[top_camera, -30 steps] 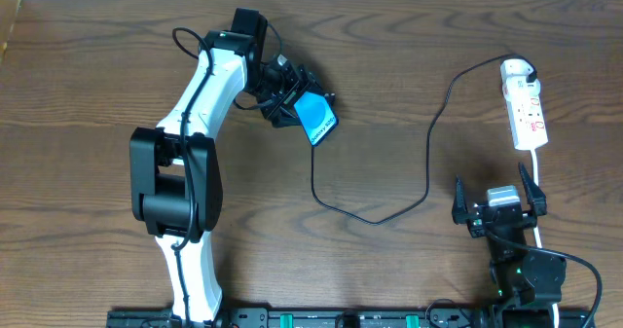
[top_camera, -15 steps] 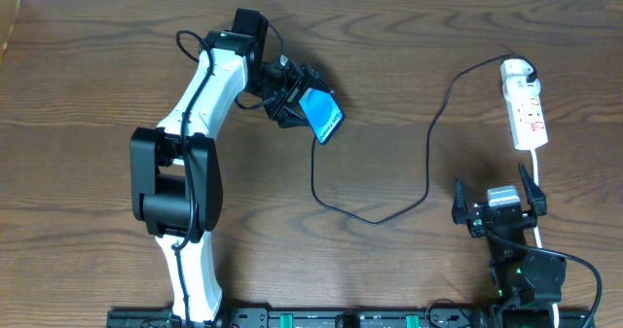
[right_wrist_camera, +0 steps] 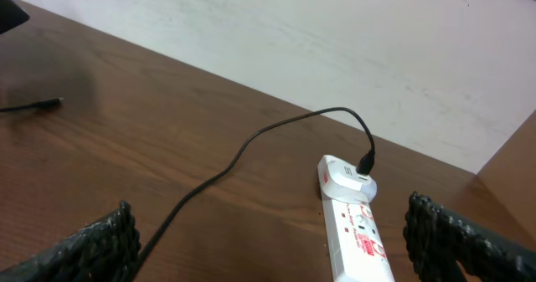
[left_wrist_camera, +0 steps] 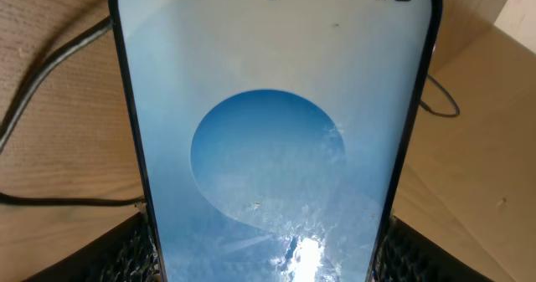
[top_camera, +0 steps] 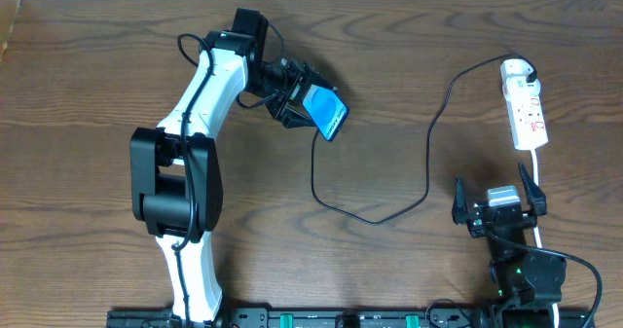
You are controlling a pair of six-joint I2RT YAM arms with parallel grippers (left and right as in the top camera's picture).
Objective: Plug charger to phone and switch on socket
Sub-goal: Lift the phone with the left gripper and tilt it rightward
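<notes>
**A:** From above, where is the phone?

**B:** The phone (top_camera: 327, 112) is in the left claw (top_camera: 310, 100), tilted with its blue screen up, over the upper middle of the tabletop (top_camera: 88, 85). The claw is pinching it.

**A:** And the charger?

**B:** The charger (top_camera: 430, 153) starts just below the phone, loops down and across the wood, then climbs to the socket (top_camera: 527, 114) at the far right. The right claw (top_camera: 493, 182) sits near the socket's cord end. It is spread wide and holds nothing.

**A:** What does the left wrist camera show?

**B:** The phone fills the view, screen towards the lens. Its long edges are clamped between the two black pads (left_wrist_camera: 134, 250) at the bottom corners. Black cable lies on the wood behind it, to the left.

**A:** And the right wrist camera?

**B:** The claw's fingers stand far apart at the lower corners with nothing between them. The socket lies ahead, nearer the right-hand finger. The charger's white plug is in its far end, and the cable sweeps off to the left. A small connector tip lies on the wood at the far left, well apart from the socket.
</notes>
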